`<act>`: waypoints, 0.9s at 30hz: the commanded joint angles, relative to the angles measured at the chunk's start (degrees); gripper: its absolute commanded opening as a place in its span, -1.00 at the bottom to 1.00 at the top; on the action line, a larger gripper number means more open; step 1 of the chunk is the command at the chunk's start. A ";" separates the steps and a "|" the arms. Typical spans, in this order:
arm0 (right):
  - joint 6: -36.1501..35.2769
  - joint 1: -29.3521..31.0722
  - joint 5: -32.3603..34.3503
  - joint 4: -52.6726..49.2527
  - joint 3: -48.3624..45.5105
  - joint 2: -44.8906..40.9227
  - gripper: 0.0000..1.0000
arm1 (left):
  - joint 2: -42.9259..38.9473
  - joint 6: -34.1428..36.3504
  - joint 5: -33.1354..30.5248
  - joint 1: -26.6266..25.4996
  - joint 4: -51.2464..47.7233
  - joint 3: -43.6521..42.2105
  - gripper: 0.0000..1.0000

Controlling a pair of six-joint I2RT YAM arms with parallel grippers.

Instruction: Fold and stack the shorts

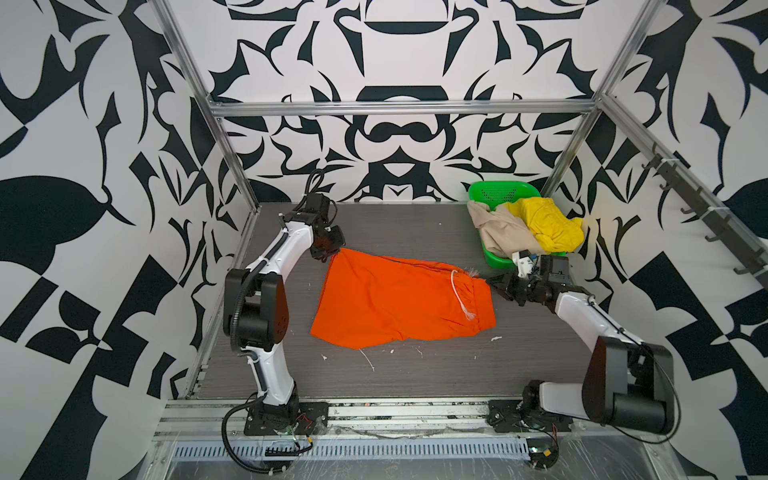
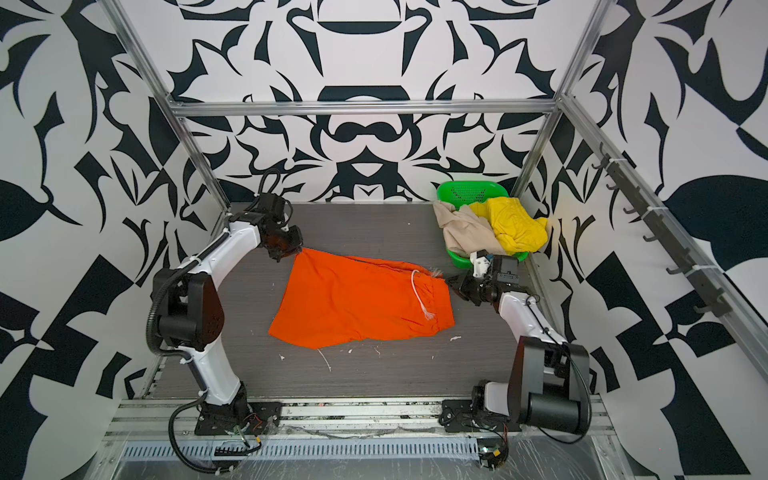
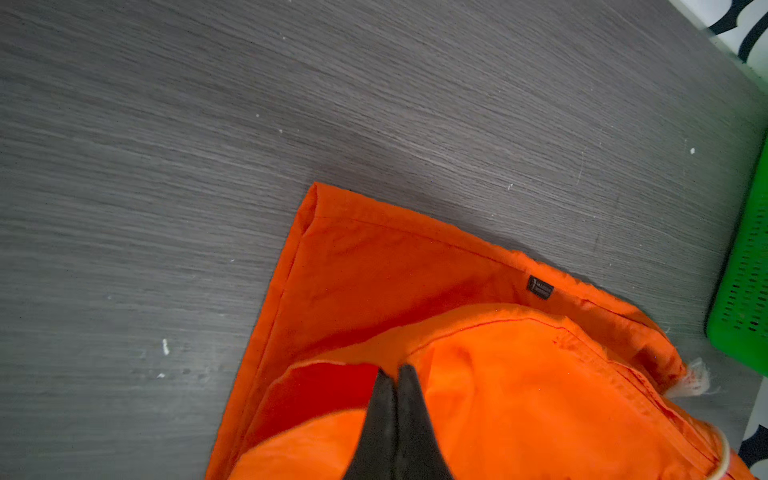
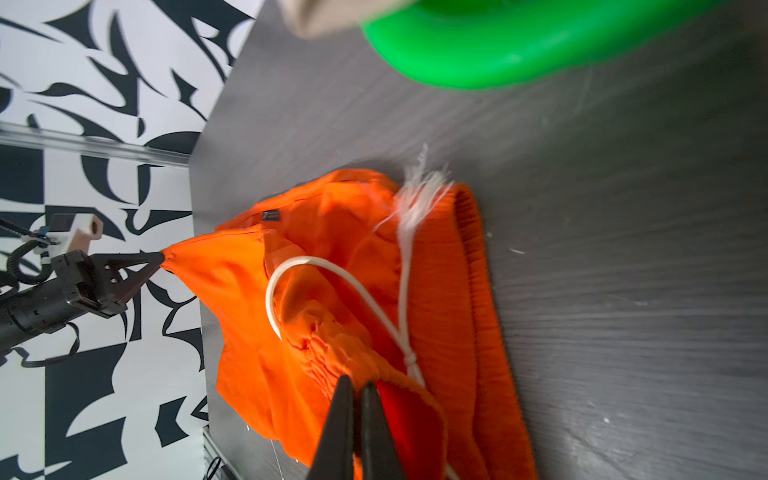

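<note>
Orange shorts (image 1: 399,303): spread on the counter (image 1: 415,374) between the two grippers, seen in both top views (image 2: 361,307).
Long axis: runs from the left gripper to the right gripper, slightly slanted across the counter.
Heading: waist end points toward the right gripper, and leg openings point toward the left gripper.
Waistband (image 4: 469,291): gathered elastic, bunched and partly turned over just ahead of the right gripper.
Drawstring (image 4: 332,270): white, looped over the waist end, with a frayed tip lying near the waistband's far edge.
Left gripper (image 1: 337,249): fingers pressed together, pinching a corner of the leg hem. In the right wrist view the cloth is drawn to a point at its tips (image 4: 160,259).
Left wrist view: the gripper tips (image 3: 395,374) sit on a raised fold of orange cloth, with a flat layer lying beyond them.
Right gripper (image 1: 490,282): fingers closed, nipping the waistband's edge at the corner nearest it (image 4: 357,384).
Basket (image 1: 494,191): green, perforated, just beyond the right gripper and apart from the orange shorts.
Beige shorts (image 1: 498,232): crumpled in the basket, draped over the rim on the side toward the left gripper.
Yellow shorts (image 1: 544,224): crumpled beside the beige pair, directly past the right gripper.
</note>
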 commanded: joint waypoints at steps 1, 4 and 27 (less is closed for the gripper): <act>-1.99 1.24 -1.20 -0.80 3.01 -2.60 -1.00 | -5.71 -0.43 -2.33 0.54 -0.81 -2.51 -1.00; -2.88 3.18 -1.45 -0.91 4.75 -3.60 -1.00 | -8.06 -0.71 -2.78 1.21 -0.02 -4.60 -1.00; -4.33 9.69 7.82 2.53 17.44 14.14 -1.00 | 0.21 0.93 -4.09 5.18 5.20 -5.91 -1.00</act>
